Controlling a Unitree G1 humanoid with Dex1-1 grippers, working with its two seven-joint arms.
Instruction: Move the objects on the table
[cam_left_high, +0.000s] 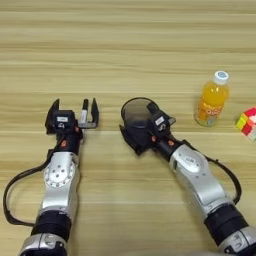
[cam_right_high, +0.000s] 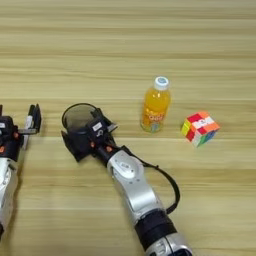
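Note:
A dark grey translucent cup stands upright near the middle of the table. My right gripper reaches it from the near right, its black fingers closed around the cup's lower body. To the cup's left, my left gripper rests low over the wood, open, with a black-capped white marker upright between its fingers. A small orange-juice bottle with a white cap stands upright to the right of the cup. Farther right lies the multicoloured puzzle cube. One marker is in view.
Both silver forearms with black cables come in from the near edge. Bare wood planks stretch across the far half of the table.

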